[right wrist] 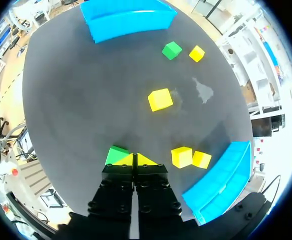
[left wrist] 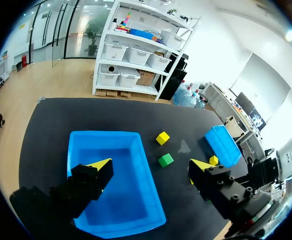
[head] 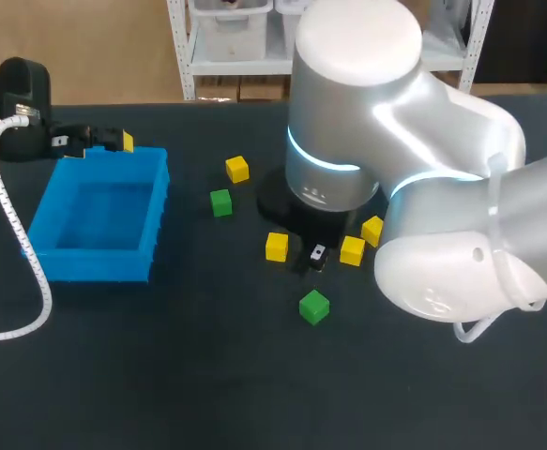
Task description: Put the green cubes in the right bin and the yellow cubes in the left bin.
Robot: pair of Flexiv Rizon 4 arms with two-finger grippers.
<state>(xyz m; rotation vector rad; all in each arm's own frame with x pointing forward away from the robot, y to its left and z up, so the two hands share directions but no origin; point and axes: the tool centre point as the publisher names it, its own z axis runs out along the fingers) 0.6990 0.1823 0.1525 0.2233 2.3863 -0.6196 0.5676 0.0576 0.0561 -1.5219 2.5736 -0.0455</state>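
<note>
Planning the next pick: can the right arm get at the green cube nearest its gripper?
Probably yes. The green cube lies just beside the right gripper, with bare table around it; the gripper is shut and must open first.

Blue bin, yellow cubes, green cubes

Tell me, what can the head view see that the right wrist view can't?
Only the head view shows the left gripper, at the far edge of the left bin, and the big right arm from outside. Only the right wrist view shows the right bin, which that arm seems to hide from above. Both show the right gripper, shut, with a green cube beside it, the left bin, four yellow cubes and two green cubes.
</note>
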